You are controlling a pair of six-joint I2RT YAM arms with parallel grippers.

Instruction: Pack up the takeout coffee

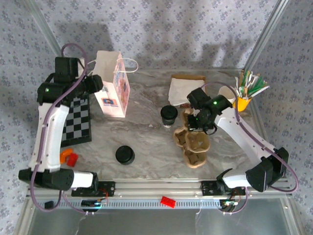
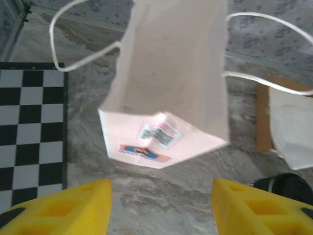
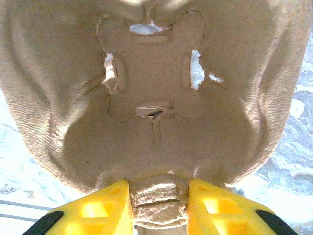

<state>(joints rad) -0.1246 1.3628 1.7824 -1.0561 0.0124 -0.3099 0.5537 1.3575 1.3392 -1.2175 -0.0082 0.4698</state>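
From above, the takeout coffee (image 1: 168, 116) stands upright on the marbled tabletop (image 1: 146, 142), just left of the cardboard cup carrier (image 1: 192, 141) and not yet in any of its wells. The right gripper (image 1: 198, 124) holds the carrier up above the table, most likely to shift it so the cup can be seated. The left gripper (image 1: 96, 84) hovers beside the paper bag (image 1: 114, 85), which appears to stand upright next to the chessboard (image 1: 78, 120), probably waiting as the final container. A loose black lid (image 1: 125, 154) lies apart nearer the arms. Patterned floral walls (image 1: 161, 29) and metal corner posts close in the table. In the left wrist view, the left gripper (image 2: 161, 196) is spread wide with only bare table between its yellow fingers (image 2: 68, 205), so it has let go and holds nothing. The paper bag (image 2: 166, 93) fills the space ahead, its cord handles looping to either side, and the chessboard (image 2: 29, 127) lies to the left. In the right wrist view, the right gripper (image 3: 159, 198) is clamped on a ridge at the rim of the cardboard cup carrier (image 3: 156, 88). Its yellow fingers (image 3: 93, 210) press from both sides, a grip that would suit carrying the tray. Pale marbled tabletop (image 3: 298, 147) shows past its edges.
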